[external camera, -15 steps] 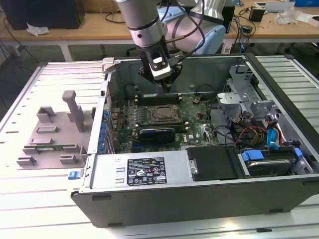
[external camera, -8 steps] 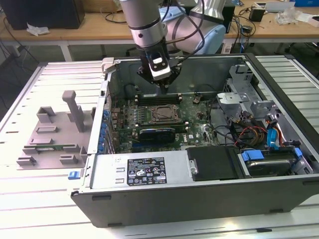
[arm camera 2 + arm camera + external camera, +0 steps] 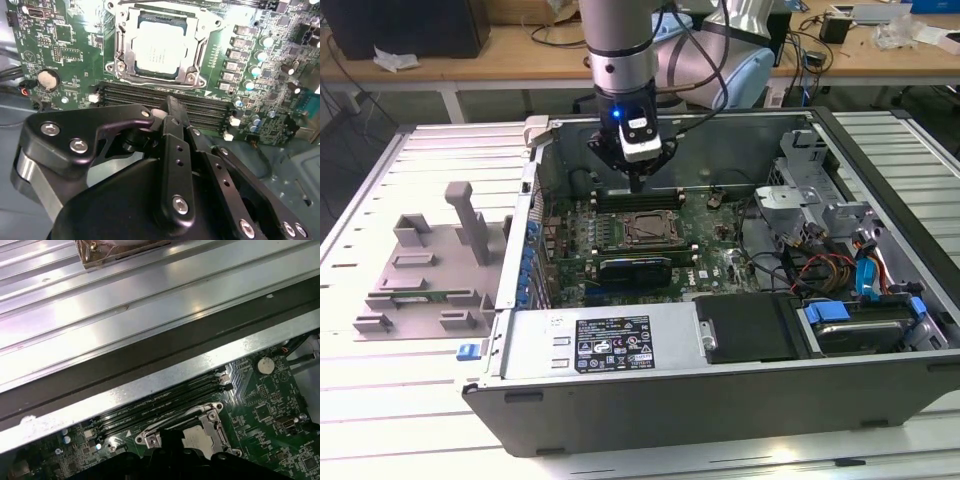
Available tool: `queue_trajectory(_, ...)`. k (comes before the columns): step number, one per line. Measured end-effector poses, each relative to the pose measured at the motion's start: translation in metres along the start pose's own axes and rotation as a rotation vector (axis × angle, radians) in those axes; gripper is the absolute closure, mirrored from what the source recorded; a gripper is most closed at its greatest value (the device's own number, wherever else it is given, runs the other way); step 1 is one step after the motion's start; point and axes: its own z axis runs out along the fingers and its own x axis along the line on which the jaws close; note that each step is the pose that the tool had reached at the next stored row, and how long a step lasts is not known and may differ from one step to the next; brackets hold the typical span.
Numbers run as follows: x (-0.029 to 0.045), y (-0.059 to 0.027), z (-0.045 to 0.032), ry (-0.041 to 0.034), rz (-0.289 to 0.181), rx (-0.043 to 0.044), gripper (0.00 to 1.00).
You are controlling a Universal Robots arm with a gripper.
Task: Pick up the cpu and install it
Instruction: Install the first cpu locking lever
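The cpu (image 3: 160, 47), a flat square chip with a dull silvery top, lies in the open socket frame on the green motherboard (image 3: 65, 45). In the exterior view the cpu (image 3: 646, 229) sits mid-board inside the computer case. My gripper (image 3: 636, 184) hangs a little above the board, over the black memory slots (image 3: 150, 95) just beyond the socket. Its fingers (image 3: 172, 112) are pressed together with nothing between them. In the first wrist view the cpu (image 3: 198, 434) shows partly behind the dark gripper body.
The case wall (image 3: 150, 355) rises close beside the memory slots. A black expansion card (image 3: 635, 268) lies near the socket. A grey plastic fixture tray (image 3: 430, 270) stands on the table at the exterior view's left. Drive bays and cables (image 3: 840, 270) fill the case's right.
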Motion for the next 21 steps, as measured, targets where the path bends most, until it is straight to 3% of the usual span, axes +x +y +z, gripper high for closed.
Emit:
queue_trajectory(1,-0.0013,0.0006,0.0003,0.0008,-0.001,0.0022,0.89)
queue_trajectory(2,-0.003,0.0012,0.0006,0.0031,-0.005,0.0098,0.89)
queue_trajectory(5,-0.0073,0.0027,0.0026,0.0155,-0.046,0.0559,0.89)
queue_trajectory(6,-0.0086,0.0024,0.003,0.0199,-0.059,0.0649,0.89)
queue_trajectory(7,-0.0091,0.0015,0.0029,0.0214,-0.065,0.0681,0.89)
queue_trajectory(21,-0.016,-0.0134,0.0033,0.0296,-0.122,0.0677,0.89)
